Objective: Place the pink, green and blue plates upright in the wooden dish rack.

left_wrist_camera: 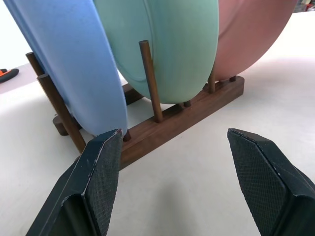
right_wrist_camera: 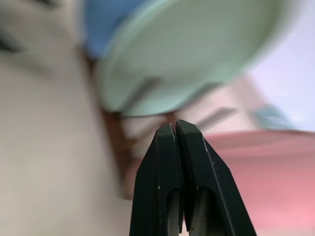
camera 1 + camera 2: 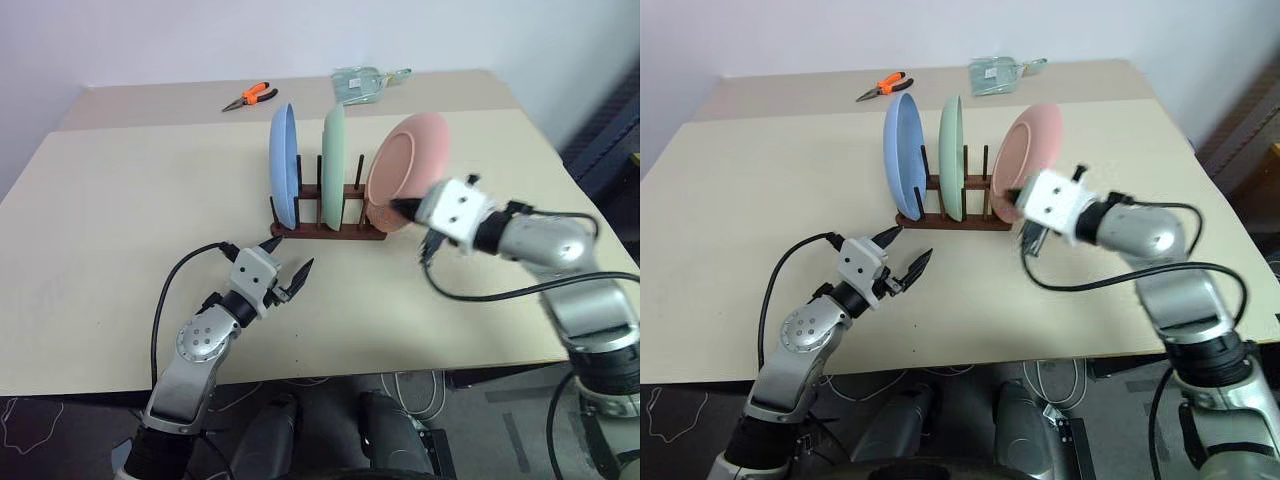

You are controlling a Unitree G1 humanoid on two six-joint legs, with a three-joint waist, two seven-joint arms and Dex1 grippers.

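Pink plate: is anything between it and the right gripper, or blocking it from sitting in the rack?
Nothing visible. The right gripper, shut, has its tips right at the pink plate, which already leans at the right end of the wooden dish rack, beside the green plate.

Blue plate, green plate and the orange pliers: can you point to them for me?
Blue plate (image 3: 283, 165), left eye view, middle of its face.
Green plate (image 3: 334, 165), left eye view, middle of its edge-on side.
Orange pliers (image 3: 250, 96), left eye view, where handles meet jaws.
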